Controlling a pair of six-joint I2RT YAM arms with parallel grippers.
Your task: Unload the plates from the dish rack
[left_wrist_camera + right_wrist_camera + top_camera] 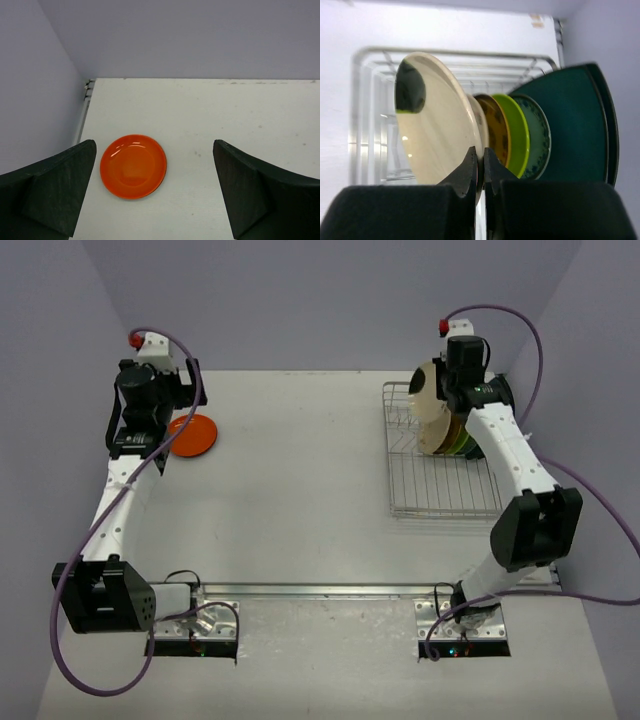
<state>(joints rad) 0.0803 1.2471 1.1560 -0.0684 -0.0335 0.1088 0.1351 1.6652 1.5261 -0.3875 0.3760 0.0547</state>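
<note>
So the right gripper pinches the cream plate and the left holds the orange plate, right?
No: the left wrist view shows the left gripper open, the orange plate lying on the table. The right gripper does pinch the cream plate.

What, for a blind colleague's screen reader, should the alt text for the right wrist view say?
The right gripper pinches the rim of an upright cream plate, first in a row of plates on edge at the wire dish rack. Behind it come an ochre plate, a lime-green plate, a patterned pale-green plate and a large dark-teal plate.
</note>
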